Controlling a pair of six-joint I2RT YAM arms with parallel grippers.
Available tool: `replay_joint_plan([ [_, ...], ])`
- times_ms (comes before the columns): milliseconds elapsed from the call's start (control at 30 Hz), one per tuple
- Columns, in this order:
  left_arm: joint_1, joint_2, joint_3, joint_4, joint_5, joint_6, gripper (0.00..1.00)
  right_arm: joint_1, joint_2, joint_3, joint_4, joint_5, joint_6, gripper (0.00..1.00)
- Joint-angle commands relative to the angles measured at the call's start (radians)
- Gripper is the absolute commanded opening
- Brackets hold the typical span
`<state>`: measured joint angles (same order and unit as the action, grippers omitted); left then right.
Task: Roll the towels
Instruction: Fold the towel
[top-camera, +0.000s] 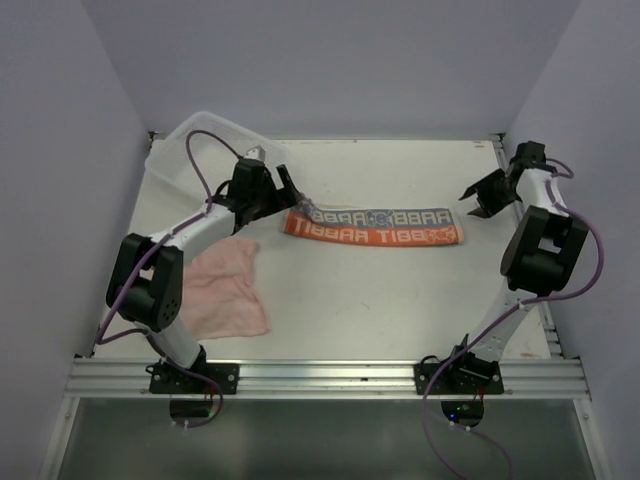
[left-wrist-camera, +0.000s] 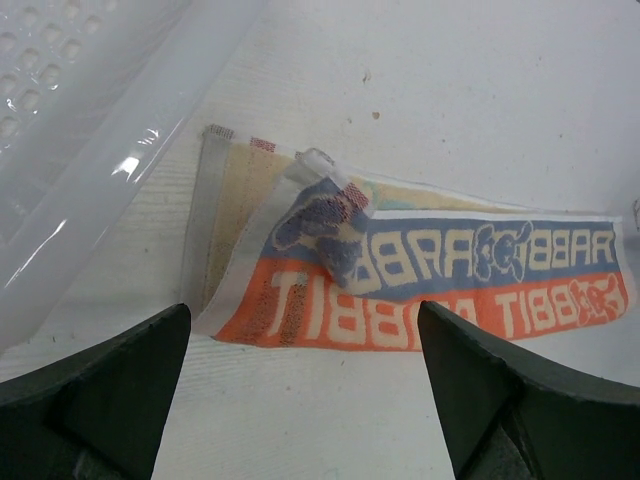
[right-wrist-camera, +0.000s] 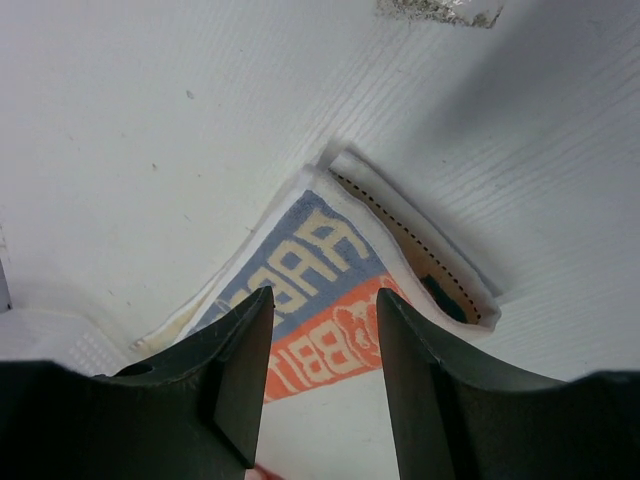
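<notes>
The printed towel (top-camera: 370, 228) lies as a long folded strip across the middle of the table, blue and orange letters up. In the left wrist view, a small flap at the left end of the printed towel (left-wrist-camera: 450, 280) is turned over. My left gripper (top-camera: 285, 185) hovers at that end, open wide; in its own view the left gripper (left-wrist-camera: 300, 330) has the towel's end between its open fingers. My right gripper (top-camera: 470, 203) stands open just off the strip's right end. Seen from the wrist, the right gripper (right-wrist-camera: 322, 310) frames the printed towel's corner (right-wrist-camera: 330, 270) and grips nothing. The pink towel (top-camera: 228, 290) lies crumpled beside the left arm.
A white plastic basket (top-camera: 200, 150) sits tilted at the back left corner, close behind the left gripper; its rim (left-wrist-camera: 90, 150) fills the upper left of that wrist view. Walls enclose the table on three sides. A metal rail (top-camera: 330, 378) runs along the near edge.
</notes>
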<state>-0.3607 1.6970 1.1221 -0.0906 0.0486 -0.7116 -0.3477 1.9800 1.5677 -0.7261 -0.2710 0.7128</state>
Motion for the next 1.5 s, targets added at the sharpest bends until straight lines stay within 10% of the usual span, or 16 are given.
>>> replay_joint_plan([
  [0,0.006,-0.053,0.021,0.045,0.019,0.038,1.00,-0.005,-0.072,0.038,-0.032,0.007,-0.029,0.50],
  [933,-0.014,0.047,-0.119,0.192,-0.004,0.142,0.73,0.091,-0.147,-0.143,0.066,0.205,-0.173,0.26],
  [1467,-0.014,0.105,-0.133,0.252,0.011,0.147,0.36,0.210,-0.018,-0.084,0.186,0.161,-0.093,0.05],
])
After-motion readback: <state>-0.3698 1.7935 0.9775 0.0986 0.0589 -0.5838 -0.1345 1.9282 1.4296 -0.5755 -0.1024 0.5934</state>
